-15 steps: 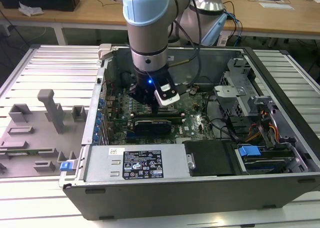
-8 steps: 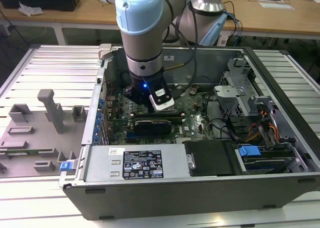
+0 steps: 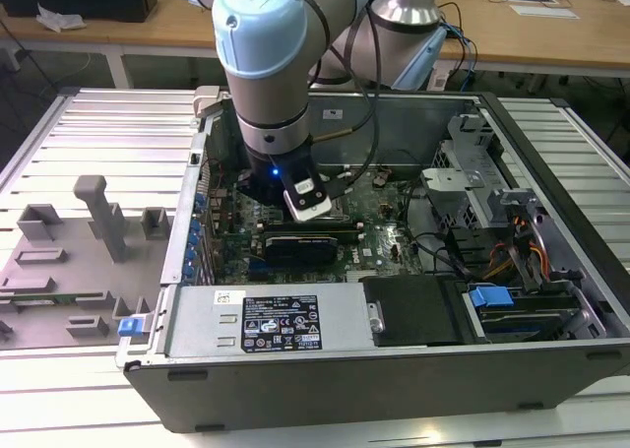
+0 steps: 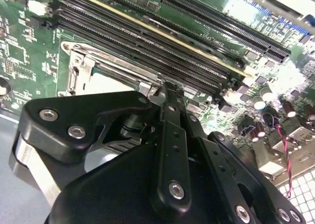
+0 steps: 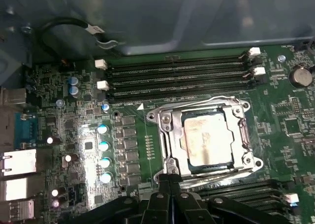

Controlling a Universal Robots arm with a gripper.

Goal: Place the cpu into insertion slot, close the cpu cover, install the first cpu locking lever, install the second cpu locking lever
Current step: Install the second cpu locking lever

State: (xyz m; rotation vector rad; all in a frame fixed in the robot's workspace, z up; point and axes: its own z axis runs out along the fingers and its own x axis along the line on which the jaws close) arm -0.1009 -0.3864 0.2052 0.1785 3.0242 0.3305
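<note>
The cpu (image 5: pixel 204 138), a pale silver square, lies in the insertion slot (image 5: pixel 202 171) on the green board. The cpu cover (image 5: pixel 167 135), a silver frame, is folded down flat around it. A thin wire lever (image 5: pixel 197 104) runs along one side of the socket and another (image 5: pixel 224 172) along the opposite side. My gripper (image 5: pixel 170 178) is shut, its black fingertips pressed together at the socket's corner by that second lever. I cannot tell whether they touch it. In the second wrist view the gripper (image 4: pixel 167 88) stands beside the socket's rim (image 4: pixel 78 69). The arm's wrist (image 3: pixel 295 187) hangs inside the computer case.
Long black memory slots (image 5: pixel 177 79) flank the socket on both sides. Capacitors (image 5: pixel 103 145) and rear ports (image 5: pixel 17 160) stand on the board nearby. The case wall (image 3: pixel 423 123), a drive cage (image 3: pixel 472 162), a power supply (image 3: pixel 281 320) and cables (image 3: pixel 522 251) ring the board.
</note>
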